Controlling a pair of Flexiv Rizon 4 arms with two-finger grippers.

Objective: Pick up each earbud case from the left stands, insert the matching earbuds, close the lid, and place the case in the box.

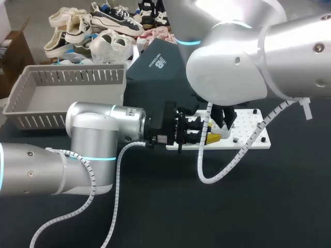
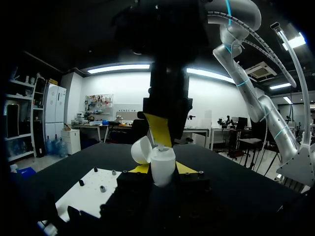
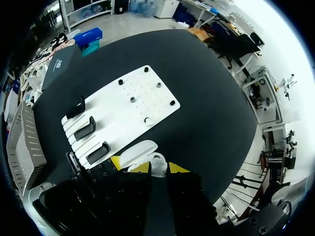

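A white earbud case (image 2: 162,169) stands with its lid (image 2: 141,150) swung open, and my left gripper (image 2: 163,171) is shut on its body from both sides. In the head view that gripper (image 1: 209,137) sits at the near left edge of the white stand board (image 1: 248,132). My right gripper (image 1: 223,125) hangs straight above the case, shut on a small white earbud (image 2: 160,146) at the case's opening. From the right wrist, the open case (image 3: 147,156) lies just ahead of the right gripper (image 3: 158,168). Another earbud (image 3: 147,120) rests on the board (image 3: 123,105).
Three black stands (image 3: 91,129) line the board's left end, with small pegs (image 3: 158,84) across it. A grey slatted basket (image 1: 62,93) stands at the far left, a dark box (image 1: 155,64) behind the board. Shoes (image 1: 98,31) are piled at the back.
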